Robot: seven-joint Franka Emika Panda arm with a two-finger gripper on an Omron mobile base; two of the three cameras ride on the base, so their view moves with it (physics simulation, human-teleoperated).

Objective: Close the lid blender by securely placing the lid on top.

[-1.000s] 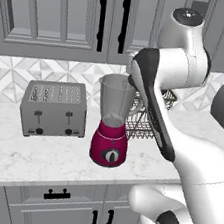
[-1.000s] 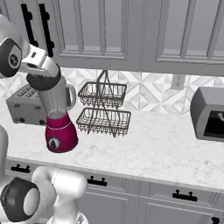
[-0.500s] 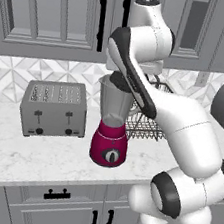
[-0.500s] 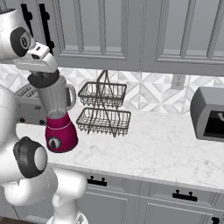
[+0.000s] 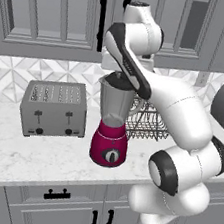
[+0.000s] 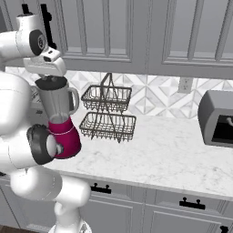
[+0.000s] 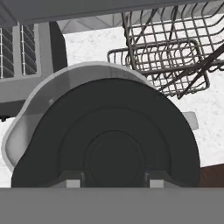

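The lid [image 7: 114,148] lies flat over the mouth of the blender [image 5: 113,122], its black disc covering most of the opening in the hand view, with a crescent of the clear jar rim showing at the upper left. The gripper [image 7: 114,178] stands directly above it, its 2 fingertips set either side of the raised centre; whether they are clamped on that centre or merely beside it cannot be told from these views. Whether the lid is seated in the rim or only resting on it is also unclear. Judged risk 1: the uneven rim margin suggests the lid may sit off-centre, so a release here could leave it tilted or loose. Risk 2: if the fingertips do hold the centre, lifting away without parting them would pull the lid back off. Risk 3: a hard downward push off-axis could tip the tall jar on its magenta base, as the blender stands free on the countertop [image 5: 37,154]. The toaster [image 5: 54,108] sits just to one side and the wire rack [image 6: 108,113] to the other, both close enough to be struck by a wide arm swing.
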